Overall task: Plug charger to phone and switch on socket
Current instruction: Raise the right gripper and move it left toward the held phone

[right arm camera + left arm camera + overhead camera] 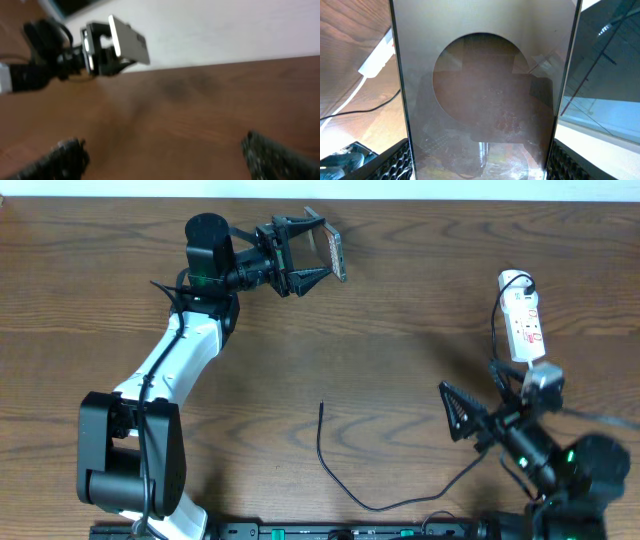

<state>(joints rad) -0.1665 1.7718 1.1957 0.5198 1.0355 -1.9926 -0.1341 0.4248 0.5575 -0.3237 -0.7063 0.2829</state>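
My left gripper (312, 248) is shut on the phone (331, 248) and holds it on edge above the far middle of the table. In the left wrist view the phone (485, 90) fills the frame, its brownish oval facing the camera, clamped between both fingers. The right wrist view shows it far off (127, 42). The charger cable (345, 480) lies loose on the table at the near middle, its plug tip (322, 406) pointing away. The white socket strip (522, 320) lies at the far right. My right gripper (462, 412) is open and empty, left of the strip.
The brown wooden table (400, 300) ends at a white edge along the far side. A thin black lead (495, 330) runs from the strip's far end back toward my right arm. A black rail (330, 530) runs along the near edge.
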